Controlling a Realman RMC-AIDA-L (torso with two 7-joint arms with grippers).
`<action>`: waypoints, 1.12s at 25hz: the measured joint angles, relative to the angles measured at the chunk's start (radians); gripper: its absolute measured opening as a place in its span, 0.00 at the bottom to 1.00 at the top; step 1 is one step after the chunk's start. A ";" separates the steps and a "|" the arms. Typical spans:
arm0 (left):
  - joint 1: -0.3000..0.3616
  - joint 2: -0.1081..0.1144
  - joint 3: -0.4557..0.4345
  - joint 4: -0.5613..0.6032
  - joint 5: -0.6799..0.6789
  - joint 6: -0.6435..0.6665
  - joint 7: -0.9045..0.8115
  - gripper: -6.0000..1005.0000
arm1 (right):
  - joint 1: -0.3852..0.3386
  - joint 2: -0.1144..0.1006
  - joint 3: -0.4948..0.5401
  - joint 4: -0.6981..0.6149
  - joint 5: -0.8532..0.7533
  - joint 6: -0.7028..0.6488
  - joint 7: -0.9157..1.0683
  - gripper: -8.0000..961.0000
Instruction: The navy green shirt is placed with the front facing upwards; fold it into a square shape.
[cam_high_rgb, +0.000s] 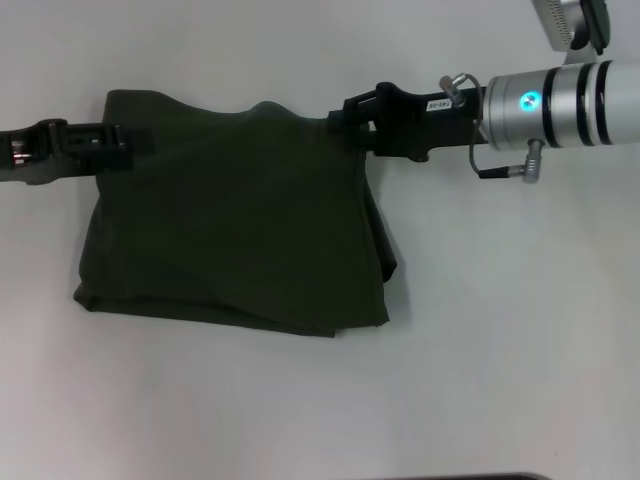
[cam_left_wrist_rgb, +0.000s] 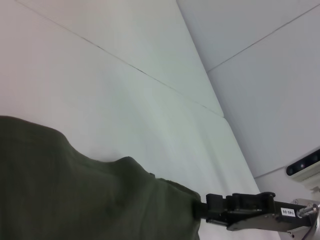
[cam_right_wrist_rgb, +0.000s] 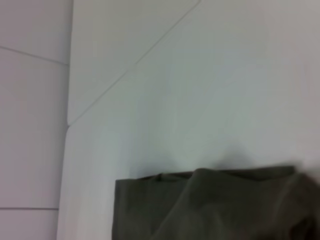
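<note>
Shirt (cam_high_rgb: 235, 215) lies at centre of the head view on a white counter (cam_high_rgb: 500, 330), already folded down to a rough rectangle, plain green side up, no lettering showing. Both arms are at its far edge: left claw (cam_high_rgb: 118, 140) at the upper left corner of the cloth, right claw (cam_high_rgb: 362, 125) at the upper right corner, each part open. Far edge lies a little wavy between the two claws; near edge rests flat on the counter, with loose layers bunched along the right side. Left wrist view shows the cloth edge running across to the right claw (cam_left_wrist_rgb: 200, 210) at lower right of that frame. Right wrist view shows only a folded corner of the shirt (cam_right_wrist_rgb: 210, 205) against the white top. Judged step: far edge gripped for carrying toward the near edge, or just laid down; cannot tell which. If gripped, next move likely calls for both claws to travel together at even height so the edge lands square on the near hem, then let go; if laid down, for the right claw to draw back to the right, leaving the cloth where it lies. Surface is bare white with thin seam lines between panels (cam_left_wrist_rgb: 150, 75); little of the room beyond it shows.
</note>
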 joint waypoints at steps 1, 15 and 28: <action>0.000 0.000 0.001 -0.001 0.000 -0.001 0.000 0.66 | -0.003 -0.005 0.001 0.000 0.000 0.006 0.000 0.41; 0.004 0.000 -0.002 -0.002 0.000 0.000 -0.005 0.66 | -0.047 -0.059 -0.001 -0.050 0.001 0.001 0.047 0.41; -0.001 -0.001 -0.002 -0.003 0.000 -0.001 -0.004 0.66 | -0.049 -0.028 -0.003 0.005 0.000 0.065 0.050 0.41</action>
